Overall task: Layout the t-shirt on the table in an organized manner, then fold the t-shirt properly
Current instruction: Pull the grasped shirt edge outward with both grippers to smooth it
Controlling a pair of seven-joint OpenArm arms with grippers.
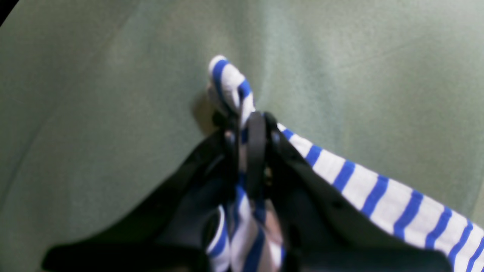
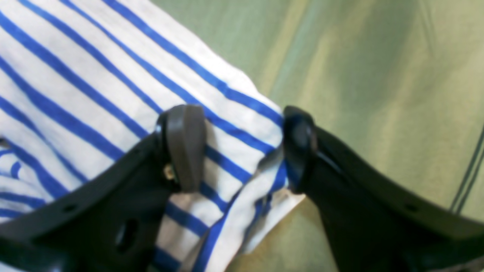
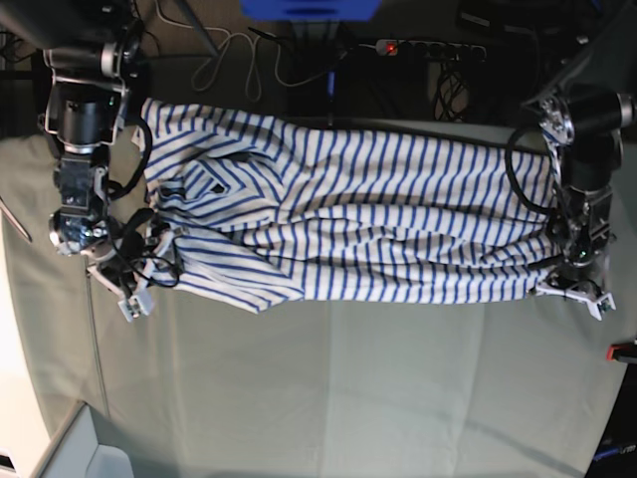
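The t-shirt [image 3: 378, 219], white with blue stripes, lies stretched sideways across the far half of the table [image 3: 348, 378], rumpled toward the left. In the base view my left gripper [image 3: 575, 287] sits at the shirt's right end. The left wrist view has that gripper [image 1: 249, 121] shut on a bunched strip of the t-shirt [image 1: 378, 189], a small fold poking past the tips over the table [image 1: 94, 94]. My right gripper [image 3: 134, 289] is at the left end. Close up it [image 2: 242, 147] is open and straddles a corner of the t-shirt [image 2: 94, 94], which lies loose on the table [image 2: 359, 75].
A red clamp [image 3: 622, 351] sits at the table's right edge. Behind the table are a power strip [image 3: 428, 47] and loose cables [image 3: 239, 60]. The table's corner edge [image 3: 60, 428] shows at the lower left.
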